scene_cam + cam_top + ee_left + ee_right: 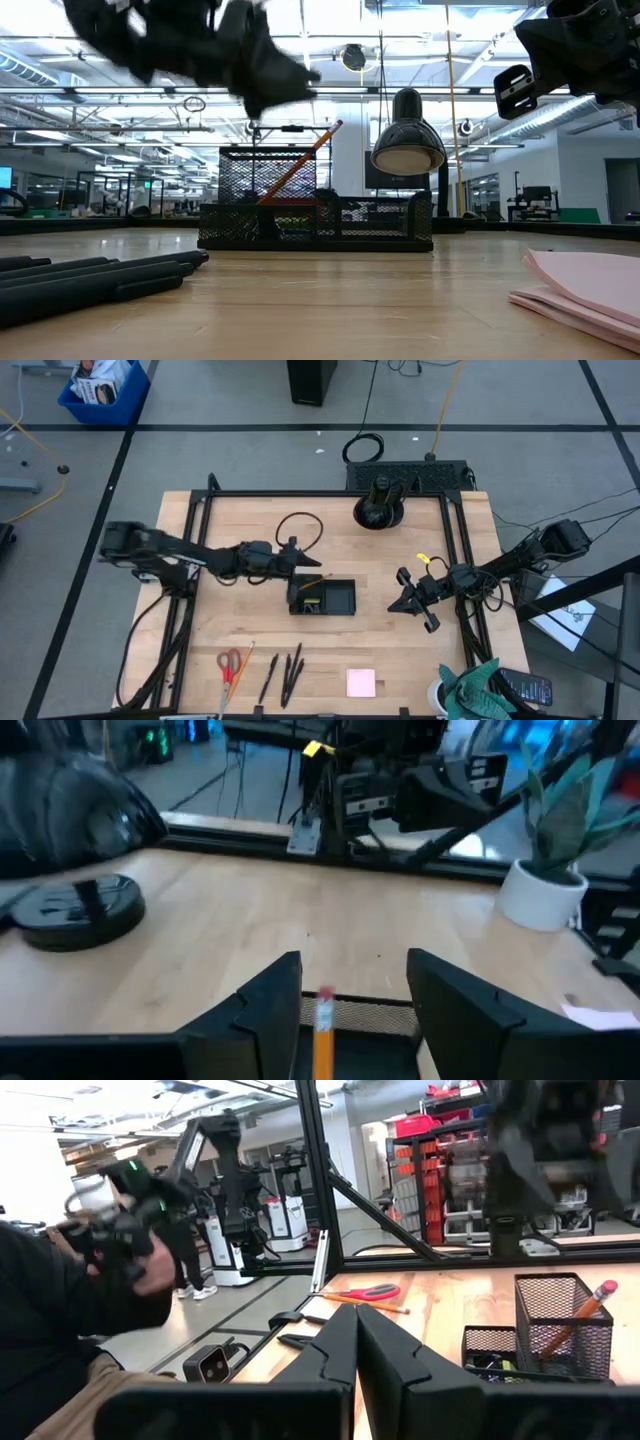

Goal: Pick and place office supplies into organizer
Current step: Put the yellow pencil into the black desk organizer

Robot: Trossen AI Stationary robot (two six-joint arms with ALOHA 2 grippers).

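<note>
With the left gripper [350,1010] standing wide over the tall mesh cup of the black wire-mesh desk organizer [336,598], you have one orange pencil with a pink eraser [323,1032] leaning inside that cup, its eraser end showing between your two dark fingers [270,1010] and touching neither as far as the left wrist view shows. From table height the pencil slants up out of the cup.

Your left arm reaches in from the table's left edge, stretched nearly level, its wrist just beside the organizer's left end and tipped down toward the cup. The right gripper [412,598], fingers pressed together and holding nothing, waits off the organizer's right side, well apart from it.

So, judging from the layout, you are early in the job. Something small lies in the low compartment in the right wrist view, though you cannot tell what. Still left near the front edge in the overhead view: the red-handled scissors [229,665], a second thin orange pencil [243,661] just beside them, the cluster of black pens [285,672], and the pink square sticky-note pad [361,682] farther right. The round black stand with a post [379,510] sits at the back.
</note>
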